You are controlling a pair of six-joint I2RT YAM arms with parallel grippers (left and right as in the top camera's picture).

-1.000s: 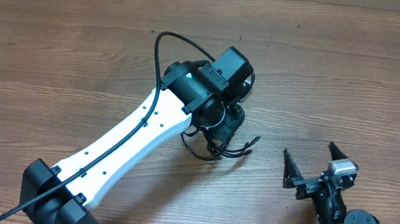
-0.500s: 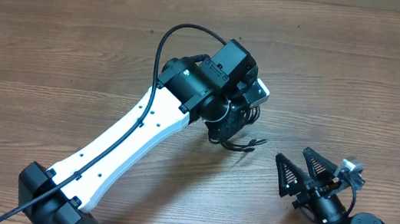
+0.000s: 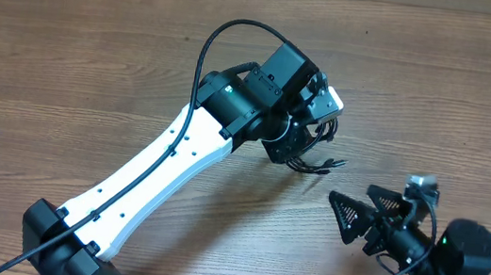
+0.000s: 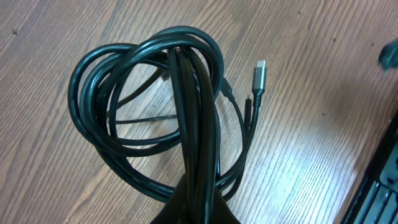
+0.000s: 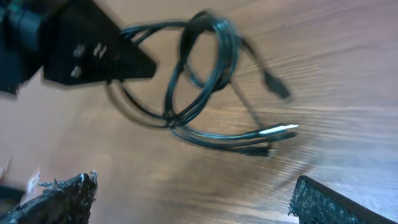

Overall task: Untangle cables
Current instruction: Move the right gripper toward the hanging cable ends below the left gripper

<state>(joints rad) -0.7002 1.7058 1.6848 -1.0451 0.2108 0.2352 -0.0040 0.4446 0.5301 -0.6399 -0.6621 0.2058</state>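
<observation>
The cables (image 4: pixel 155 112) are a tangled bundle of thin black cords with small plug ends, one silver-tipped (image 4: pixel 259 73). My left gripper (image 4: pixel 202 208) is shut on several strands of the bundle and holds it lifted above the wooden table; in the overhead view the bundle (image 3: pixel 306 150) hangs under the left wrist. The right wrist view shows the hanging loops (image 5: pixel 205 68) and plug tips (image 5: pixel 273 132) ahead. My right gripper (image 3: pixel 371 211) is open and empty, to the right of and below the bundle, apart from it.
The wooden table (image 3: pixel 94 61) spreads all round. The left arm's white link (image 3: pixel 155 173) runs diagonally from the lower left. A thicker black arm wire (image 3: pixel 220 39) arcs over the left wrist. The right arm base (image 3: pixel 456 270) sits at the front right.
My left gripper has moved up and to the right with the cable bundle. My right gripper has turned and swung left toward the bundle.
</observation>
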